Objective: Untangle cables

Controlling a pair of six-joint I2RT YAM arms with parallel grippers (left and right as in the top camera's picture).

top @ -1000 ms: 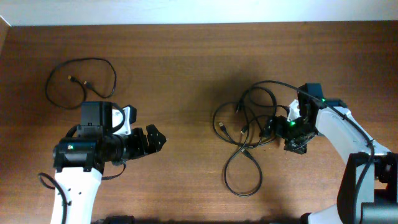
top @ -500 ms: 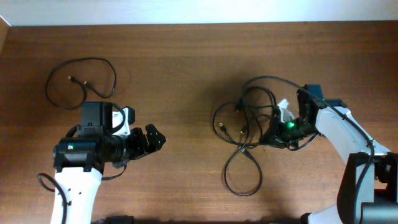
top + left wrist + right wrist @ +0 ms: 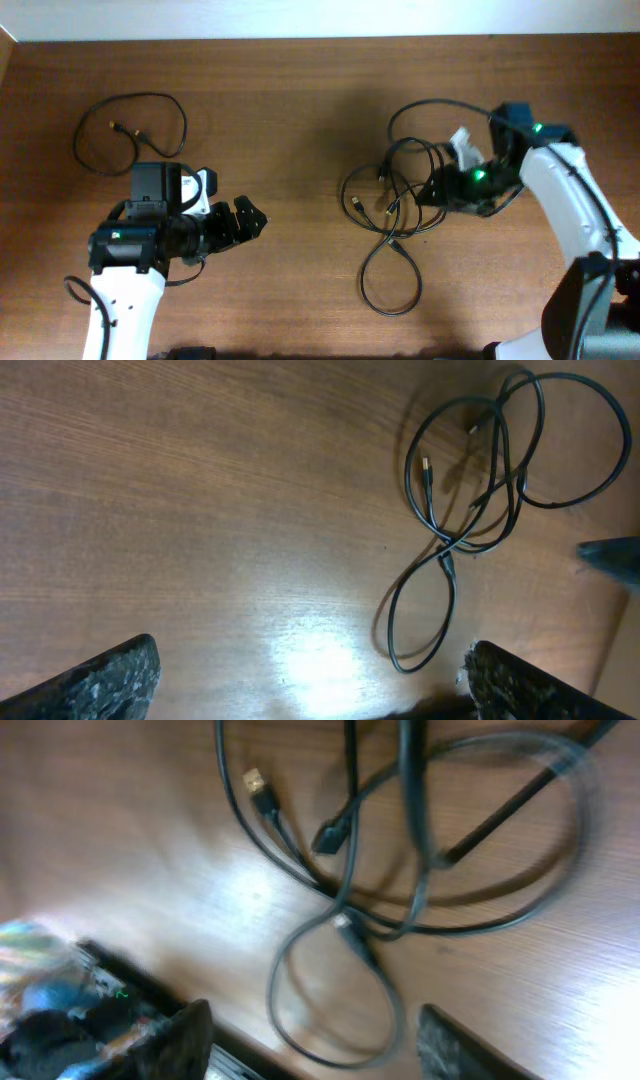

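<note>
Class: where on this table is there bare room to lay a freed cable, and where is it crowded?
Bare: the middle of the table, between the loose cable and the tangle; also the front, between the left end effector and the tangle's lowest loop. Crowded: the right side, around the tangle and right arm.
</note>
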